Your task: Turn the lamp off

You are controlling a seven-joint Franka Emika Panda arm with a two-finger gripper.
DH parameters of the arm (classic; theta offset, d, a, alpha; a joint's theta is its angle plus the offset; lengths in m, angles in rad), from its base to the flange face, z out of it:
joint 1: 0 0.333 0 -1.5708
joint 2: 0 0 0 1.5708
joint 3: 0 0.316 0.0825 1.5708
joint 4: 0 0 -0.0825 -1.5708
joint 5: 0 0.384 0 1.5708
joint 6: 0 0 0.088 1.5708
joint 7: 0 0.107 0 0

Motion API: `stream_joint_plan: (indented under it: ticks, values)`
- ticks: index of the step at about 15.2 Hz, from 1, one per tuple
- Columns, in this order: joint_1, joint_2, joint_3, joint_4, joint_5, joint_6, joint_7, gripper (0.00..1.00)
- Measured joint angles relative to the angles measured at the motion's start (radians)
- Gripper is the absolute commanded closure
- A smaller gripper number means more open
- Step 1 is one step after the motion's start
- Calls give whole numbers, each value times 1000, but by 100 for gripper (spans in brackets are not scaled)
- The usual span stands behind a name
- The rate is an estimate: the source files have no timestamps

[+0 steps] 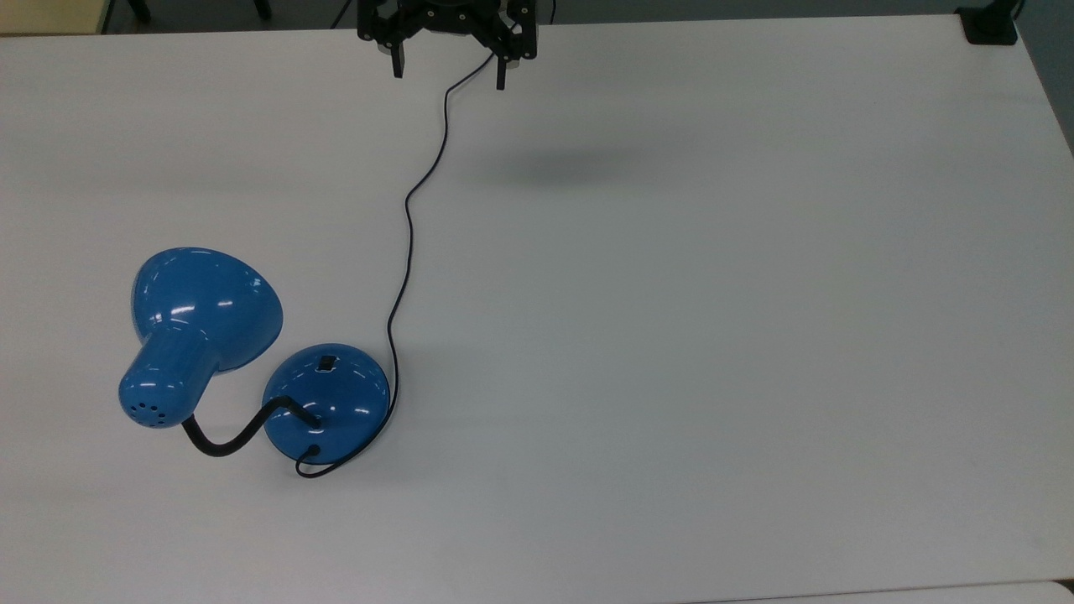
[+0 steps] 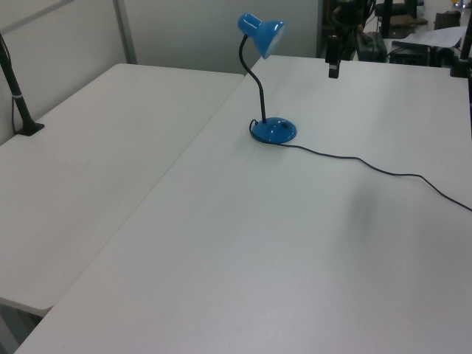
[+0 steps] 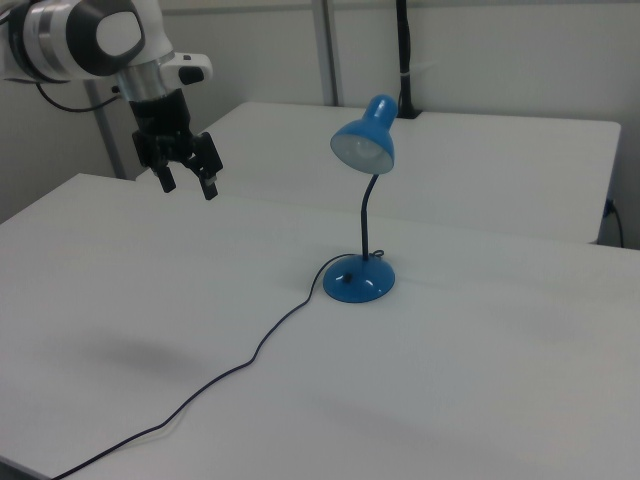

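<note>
In the right view the claw [image 3: 188,184] hangs above the desk [image 3: 480,380] with its two fingers spread apart and nothing between them. The lamp [image 3: 362,200] stands to the right view's right of the claw, well apart from it, its round base [image 3: 358,279] flat on the desk and lower than the claw, its shade [image 3: 366,137] at about the claw's height. The thin cord [image 3: 240,365] trails from the base toward the right view's lower left and runs off the frame.

In the top view the lamp [image 1: 252,352] sits far below and to the top view's left of the claw [image 1: 446,71]; the cord [image 1: 407,243] snakes up from the base and passes under the claw. A small black switch [image 1: 325,363] shows on the base dome. The upper part of the claw is cut off by the top view's frame edge. In the left view the claw [image 2: 333,66] appears to the left view's right of the shade [image 2: 262,33], dark against a cluttered background, so its fingers are hard to separate there.
</note>
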Motion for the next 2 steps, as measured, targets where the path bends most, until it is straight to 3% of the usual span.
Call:
stream_joint_plan:
  ticks: [2]
  values:
    - [-1,6,0,6,0,-6,0,0]
